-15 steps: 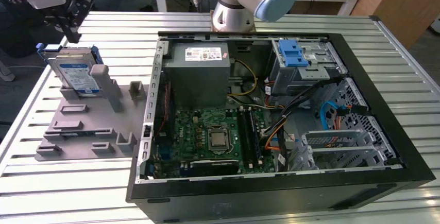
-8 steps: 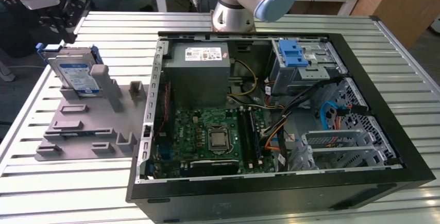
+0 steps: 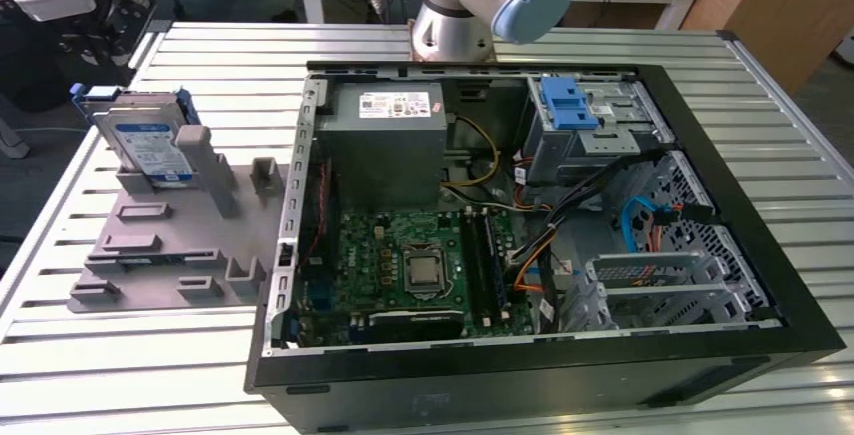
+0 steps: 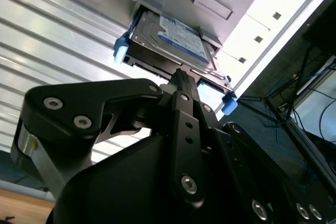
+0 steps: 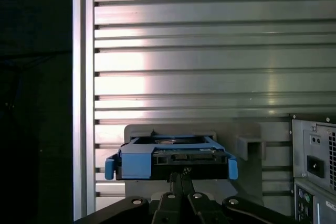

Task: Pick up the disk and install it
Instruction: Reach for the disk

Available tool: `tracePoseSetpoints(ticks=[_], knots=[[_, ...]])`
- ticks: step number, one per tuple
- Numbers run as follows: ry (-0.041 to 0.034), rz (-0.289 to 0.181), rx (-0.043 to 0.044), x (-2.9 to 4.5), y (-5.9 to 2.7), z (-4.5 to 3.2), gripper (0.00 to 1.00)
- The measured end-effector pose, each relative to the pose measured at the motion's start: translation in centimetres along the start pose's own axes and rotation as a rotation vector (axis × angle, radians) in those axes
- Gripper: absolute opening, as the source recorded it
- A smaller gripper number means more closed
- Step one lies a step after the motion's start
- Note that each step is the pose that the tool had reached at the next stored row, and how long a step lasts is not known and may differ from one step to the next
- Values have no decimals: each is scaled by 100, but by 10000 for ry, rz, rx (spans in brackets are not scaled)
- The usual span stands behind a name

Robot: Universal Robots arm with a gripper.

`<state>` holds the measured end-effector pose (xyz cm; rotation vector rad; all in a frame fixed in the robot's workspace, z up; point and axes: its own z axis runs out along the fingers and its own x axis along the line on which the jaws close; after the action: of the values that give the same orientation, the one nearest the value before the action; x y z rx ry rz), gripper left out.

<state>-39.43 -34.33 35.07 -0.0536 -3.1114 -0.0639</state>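
Observation:
The disk [image 3: 144,147] is a silver drive with a white and blue label and blue rails. It stands on edge in a slot of the grey fixture [image 3: 160,245], at the exterior view's left beside the open computer case [image 3: 534,375]. Both wrist views show the disk [image 4: 176,38] [image 5: 170,158] close ahead, its narrow blue-framed edge facing the camera. My gripper [image 4: 181,74] [image 5: 182,172] is shut, its black fingers pressed together with nothing between them. Its tips sit just short of the disk's near edge.
Inside the case are a silver cage with a blue latch [image 3: 587,120], a grey power supply box [image 3: 387,145], a green motherboard [image 3: 407,270] and loose cables. The arm's base [image 3: 461,15] stands behind the case. Everything rests on a slatted aluminium table [image 3: 120,355].

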Motion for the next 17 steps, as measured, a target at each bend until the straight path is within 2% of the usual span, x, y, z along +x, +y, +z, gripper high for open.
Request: tracePoseSetpoints(ticks=[9, 17], knots=[[1, 2, 1, 119, 19, 20, 11], [0, 3, 0, 175, 18, 27, 11]])
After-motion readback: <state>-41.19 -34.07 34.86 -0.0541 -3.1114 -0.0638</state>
